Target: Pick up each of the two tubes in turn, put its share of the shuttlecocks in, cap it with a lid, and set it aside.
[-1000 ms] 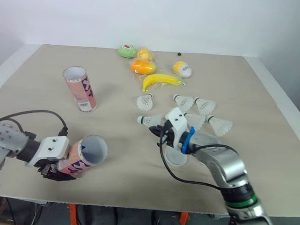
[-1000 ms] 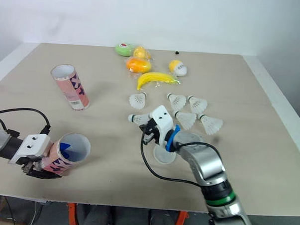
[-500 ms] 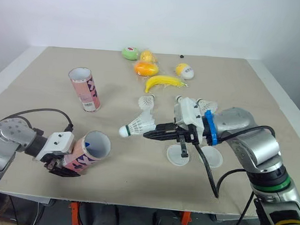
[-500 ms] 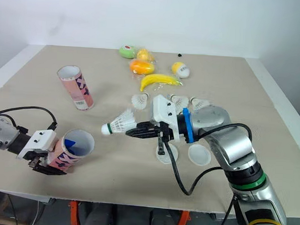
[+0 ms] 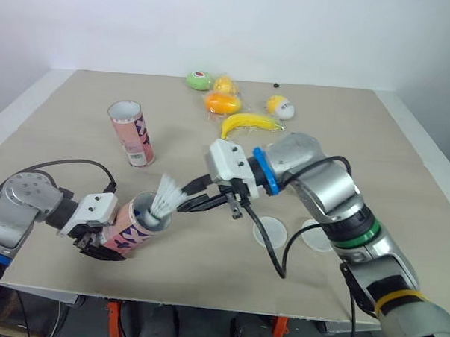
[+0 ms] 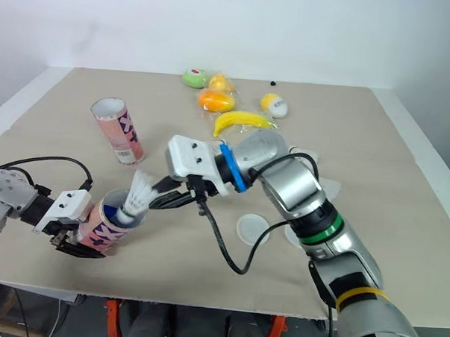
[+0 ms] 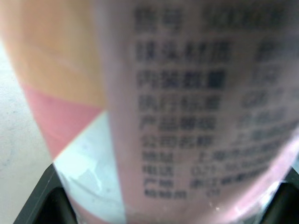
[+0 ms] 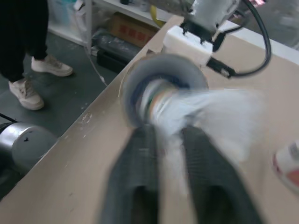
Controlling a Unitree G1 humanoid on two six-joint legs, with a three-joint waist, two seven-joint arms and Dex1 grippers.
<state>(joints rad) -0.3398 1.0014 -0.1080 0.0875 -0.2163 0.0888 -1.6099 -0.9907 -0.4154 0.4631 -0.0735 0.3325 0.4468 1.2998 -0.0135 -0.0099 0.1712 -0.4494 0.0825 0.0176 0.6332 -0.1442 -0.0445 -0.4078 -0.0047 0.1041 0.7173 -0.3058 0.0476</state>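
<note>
L gripper (image 5: 96,245) is clamped on the base end of a pink tube (image 5: 130,228). Its black fingers (image 7: 50,189) press vs the printed wall. The tube is tilted near the table's (image 5: 79,95) front-left edge, w/ its open mouth up and toward the R arm.

R gripper (image 5: 182,200) is opening, letting go of a shuttlecock (image 5: 164,198) at the feather skirt, w/ fingers (image 8: 136,177) either side of the feathers. The shuttlecock sits cork-first in the tube mouth, feathers sticking up above the rim. Can't tell how deep the cork is.

2nd tube (image 5: 131,132) stands upright and open, further back on the L, well apart from the held one.

One lid (image 5: 269,232) lies flat near the front, R of centre, and the other lid (image 5: 317,237) is beside it, partly under the R forearm.

Back centre has a banana (image 5: 246,122), an orange fruit (image 5: 222,103), a green fruit (image 5: 200,80), a yellow fruit (image 5: 224,84) and a yellow-white egg shape (image 5: 280,106), all well apart from both grippers.

R wrist view has a person's legs (image 8: 23,42) and shoes on the floor past the table edge.
</note>
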